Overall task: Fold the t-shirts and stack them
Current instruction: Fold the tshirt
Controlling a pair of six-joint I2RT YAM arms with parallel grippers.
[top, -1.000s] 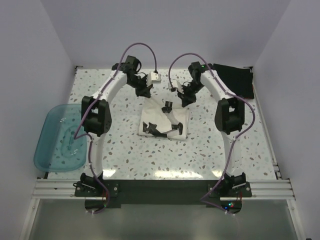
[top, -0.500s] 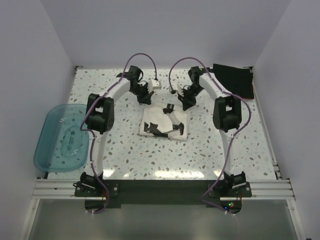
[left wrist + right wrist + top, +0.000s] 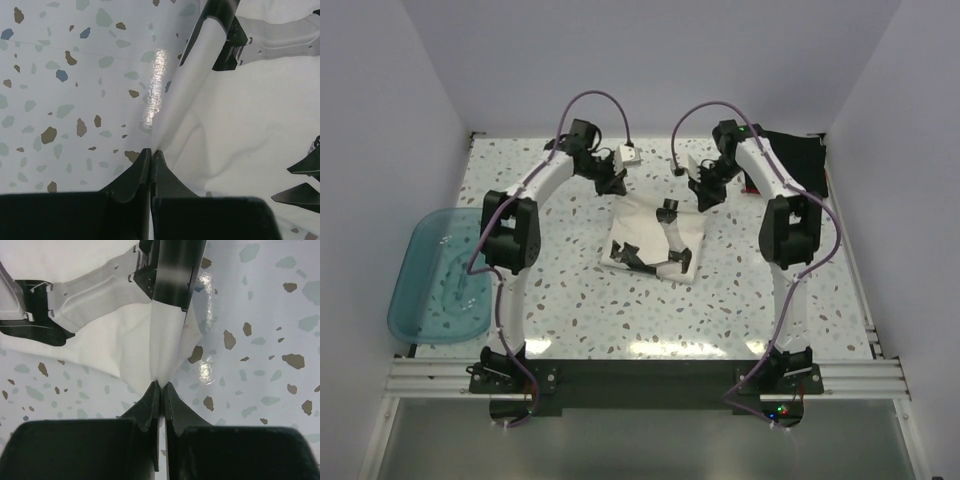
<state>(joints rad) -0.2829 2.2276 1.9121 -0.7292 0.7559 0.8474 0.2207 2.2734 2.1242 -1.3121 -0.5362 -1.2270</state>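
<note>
Left end effector [image 3: 151,152], right end effector [image 3: 161,385] — tight on white t-shirt [image 3: 240,110].

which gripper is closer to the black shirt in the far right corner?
Right. The right gripper is just left of the black shirt, pinching the far right edge of the white t-shirt. The left gripper grips its far left edge, farther away.

Right gripper [image 3: 161,387], 6 o'clock: jaws pinched on a taut fold of white t-shirt [image 3: 135,340]. Cloth runs to 11 o'clock. Speckled table [image 3: 260,340], 3 o'clock.
</note>
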